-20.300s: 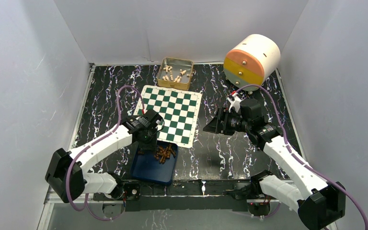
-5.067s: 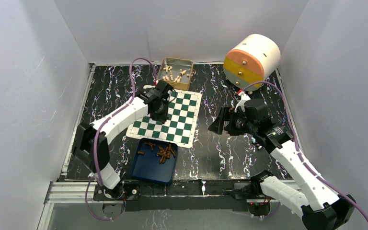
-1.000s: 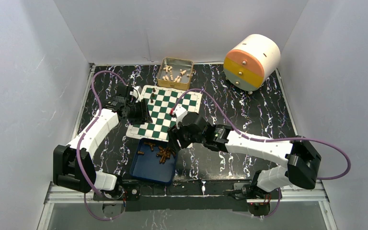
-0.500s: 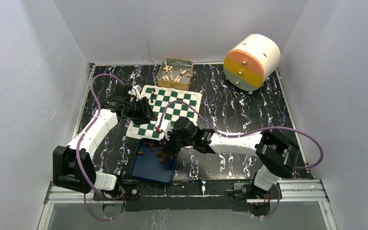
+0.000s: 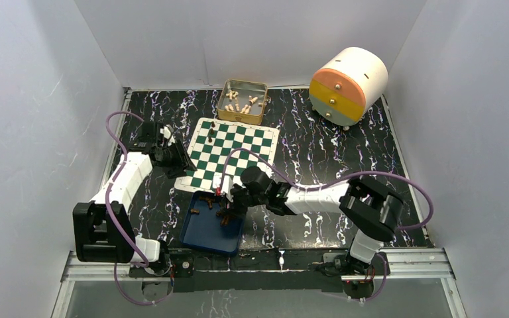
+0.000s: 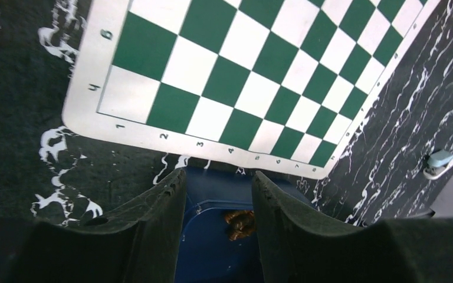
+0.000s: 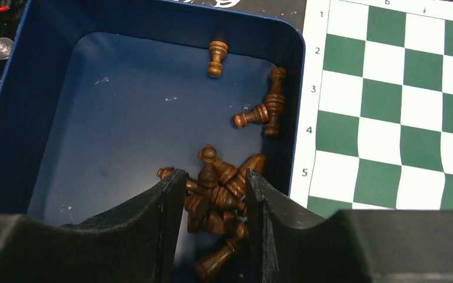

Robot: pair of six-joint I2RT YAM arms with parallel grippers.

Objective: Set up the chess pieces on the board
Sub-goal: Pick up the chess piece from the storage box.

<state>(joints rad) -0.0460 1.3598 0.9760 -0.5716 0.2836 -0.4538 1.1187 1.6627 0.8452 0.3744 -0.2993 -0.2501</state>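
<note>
Dark-brown chess pieces [image 7: 224,188] lie heaped in the blue tray [image 7: 17,106], with three more loose ones by its far wall. My right gripper [image 7: 212,183] is low over the tray [image 5: 209,232], open, its jaws on either side of the heap; whether they press on a piece does not show. In the top view it [image 5: 227,197] hangs just off the board's near edge. Dark pieces stand on the green-and-white board [image 5: 238,156] near its far left corner. My left gripper [image 5: 180,161] hovers at the board's left edge, open and holding nothing [image 6: 215,177].
A gold tin [image 5: 243,101] with cream pieces sits behind the board. A white, orange and yellow drum [image 5: 348,86] stands at the back right. The right arm's purple cable arcs over the board's near right part. White walls close in the black marbled table [image 5: 318,159].
My right arm swung left and down from the board's near edge to the tray, and its jaws narrowed. My left arm drew back left off the board, still open.
</note>
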